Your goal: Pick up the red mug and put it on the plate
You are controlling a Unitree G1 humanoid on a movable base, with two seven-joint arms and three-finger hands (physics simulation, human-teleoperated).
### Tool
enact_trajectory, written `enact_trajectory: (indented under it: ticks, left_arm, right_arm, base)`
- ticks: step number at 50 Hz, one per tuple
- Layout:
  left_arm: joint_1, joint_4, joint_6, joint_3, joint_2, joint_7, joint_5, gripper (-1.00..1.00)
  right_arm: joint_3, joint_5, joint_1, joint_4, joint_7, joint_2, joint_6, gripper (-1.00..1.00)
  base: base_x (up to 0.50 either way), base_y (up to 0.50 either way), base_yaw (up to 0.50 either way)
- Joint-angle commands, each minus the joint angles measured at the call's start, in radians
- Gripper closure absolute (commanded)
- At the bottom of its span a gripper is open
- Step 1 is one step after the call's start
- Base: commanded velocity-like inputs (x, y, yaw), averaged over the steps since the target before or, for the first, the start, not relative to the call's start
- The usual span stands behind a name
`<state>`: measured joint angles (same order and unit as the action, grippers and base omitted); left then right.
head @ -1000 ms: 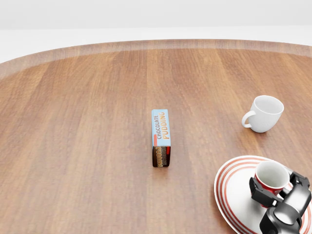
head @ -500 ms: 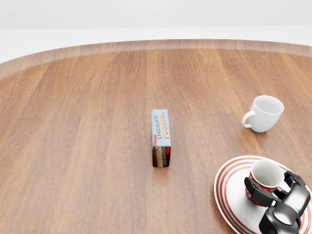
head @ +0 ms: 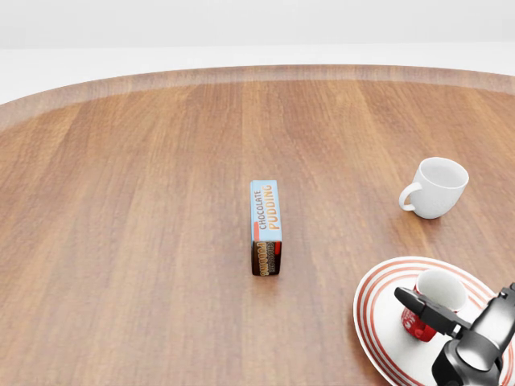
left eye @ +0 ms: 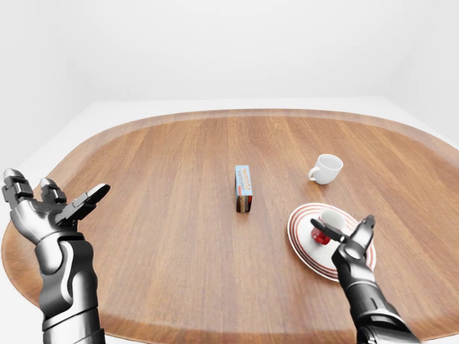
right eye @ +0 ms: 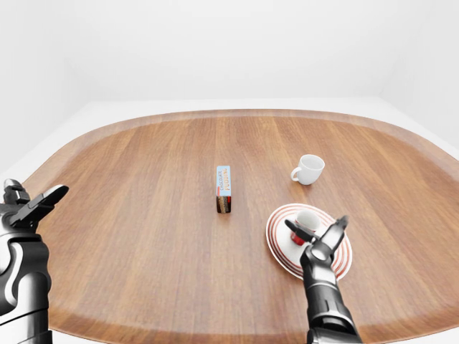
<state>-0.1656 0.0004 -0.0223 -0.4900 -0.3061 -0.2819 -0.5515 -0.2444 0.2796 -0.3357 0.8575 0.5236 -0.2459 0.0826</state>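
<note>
The red mug [head: 438, 289], white inside, stands upright on the red-and-white striped plate [head: 372, 310] at the bottom right of the head view. My right hand [head: 465, 312] is open just below the mug. One finger [head: 425, 310] crosses in front of the mug and the others are spread to its right; none closes round it. My left hand [left eye: 51, 208] is open and raised at the far left of the left-eye view, far from the mug.
A white mug [head: 437, 186] stands above the plate on the wooden table [head: 145, 209]. A chocolate pudding box [head: 266, 225] lies on its side near the middle. The table's rounded edge runs along the top.
My right hand has opened and let go of the red mug, which now rests lower on the plate. The hand is still at the mug.
</note>
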Motion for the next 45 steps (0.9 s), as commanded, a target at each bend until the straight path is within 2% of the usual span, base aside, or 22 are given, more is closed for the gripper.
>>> enact_trajectory:
  ticks: [1, 7, 15, 18, 38, 45]
  left_arm:
    - [-0.002, 0.003, -0.001, 0.0, -0.002, -0.001, 0.0, -1.0]
    - [-0.005, 0.006, -0.002, 0.002, -0.002, -0.001, 0.001, -1.0]
    - [-0.005, 0.004, 0.0, 0.002, -0.003, -0.002, 0.0, -1.0]
    - [-0.005, 0.004, 0.0, 0.002, -0.002, -0.002, 0.0, -1.0]
    - [-0.002, -0.001, 0.0, 0.002, 0.0, -0.003, 0.001, -1.0]
    - [0.001, -0.012, 0.008, 0.0, 0.0, -0.006, -0.001, -1.0]
  right_arm:
    - [-0.01, -0.025, 0.157, -0.478, 0.0, 0.025, -0.17, -1.0]
    - [-0.086, -0.069, 0.266, -0.965, 0.0, 0.074, -0.17, -1.0]
    - [-0.151, -0.129, 0.322, -1.346, -0.003, 0.125, -0.17, -1.0]
    - [-0.144, -0.162, 0.332, -1.372, -0.073, 0.144, -0.17, -1.0]
    - [-0.151, -0.188, 0.327, -1.347, -0.103, 0.165, -0.17, -1.0]
    - [-0.148, -0.189, 0.329, -1.339, -0.106, 0.169, -0.17, -1.0]
  base:
    - [0.0, 0.0, 0.0]
    - [0.0, 0.0, 0.0]
    - [0.0, 0.0, 0.0]
    - [0.0, 0.0, 0.0]
    - [0.0, 0.0, 0.0]
    - [0.0, 0.0, 0.0]
